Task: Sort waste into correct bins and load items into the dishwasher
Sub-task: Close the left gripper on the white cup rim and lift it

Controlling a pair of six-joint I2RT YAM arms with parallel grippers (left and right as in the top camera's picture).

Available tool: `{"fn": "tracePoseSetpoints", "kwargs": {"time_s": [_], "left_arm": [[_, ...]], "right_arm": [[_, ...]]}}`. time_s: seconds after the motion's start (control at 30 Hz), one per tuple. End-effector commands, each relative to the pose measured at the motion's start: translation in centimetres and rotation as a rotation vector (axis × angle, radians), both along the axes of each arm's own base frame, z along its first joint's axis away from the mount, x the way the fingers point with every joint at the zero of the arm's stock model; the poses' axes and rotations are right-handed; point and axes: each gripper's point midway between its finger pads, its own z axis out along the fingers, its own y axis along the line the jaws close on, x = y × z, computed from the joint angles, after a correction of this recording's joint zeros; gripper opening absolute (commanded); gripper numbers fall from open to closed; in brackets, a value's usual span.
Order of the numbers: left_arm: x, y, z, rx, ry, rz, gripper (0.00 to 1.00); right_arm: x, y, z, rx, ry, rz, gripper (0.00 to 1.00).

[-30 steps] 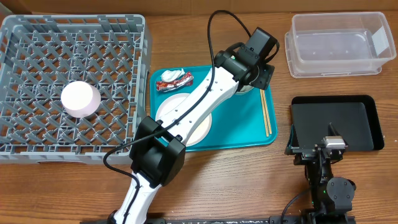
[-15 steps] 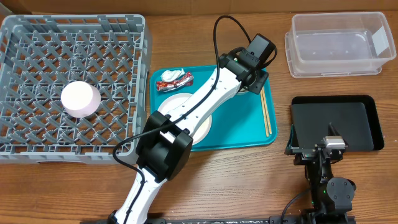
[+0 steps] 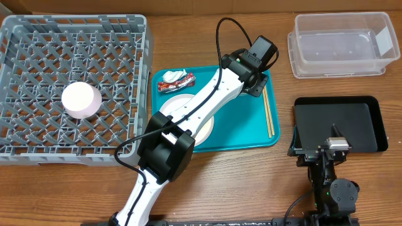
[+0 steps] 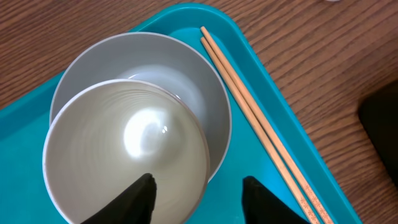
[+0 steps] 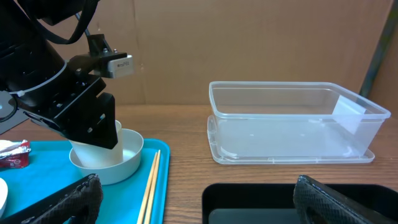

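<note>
Your left gripper [image 4: 198, 191] has shifted over the small white cup [image 4: 124, 149] at the teal tray's [image 3: 245, 129] one o'clock. Its jaws are narrowing around the rim, not yet pinching, so expect the lift next.

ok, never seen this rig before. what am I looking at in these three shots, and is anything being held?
Two robot arms at a wooden table, three cameras. The overhead view looks straight down: the white left arm reaches over a teal tray, and the right arm sits at the bottom right. Also there: a grey rack holding a small white dish, a clear tub and a black tray. On the teal tray: a red-and-white wrapper, a white plate, chopsticks and two nested bowls. The other two cameras ride on the wrists. The left wrist view shows its jaws open astride the inner bowl at its rim, not gripping it as far as I can tell. The right jaws are open and hold nothing.
</note>
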Motion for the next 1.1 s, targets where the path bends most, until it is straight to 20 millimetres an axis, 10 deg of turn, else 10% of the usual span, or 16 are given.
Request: {"fn": "tracePoseSetpoints", "kwargs": {"time_s": [0.0, 0.8, 1.07], "left_arm": [[0.5, 0.7, -1.4, 0.043, -0.003, 0.002, 0.45], [0.9, 1.0, -2.7, 0.054, -0.025, 0.014, 0.44], [1.3, 0.8, -2.5, 0.044, -0.038, 0.016, 0.08]], "right_arm": [[0.0, 0.3, -0.1, -0.003, -0.005, 0.012, 1.0], [0.0, 0.3, -0.1, -0.003, -0.005, 0.012, 1.0], [0.0, 0.3, -0.1, -0.003, -0.005, 0.012, 1.0]]}}
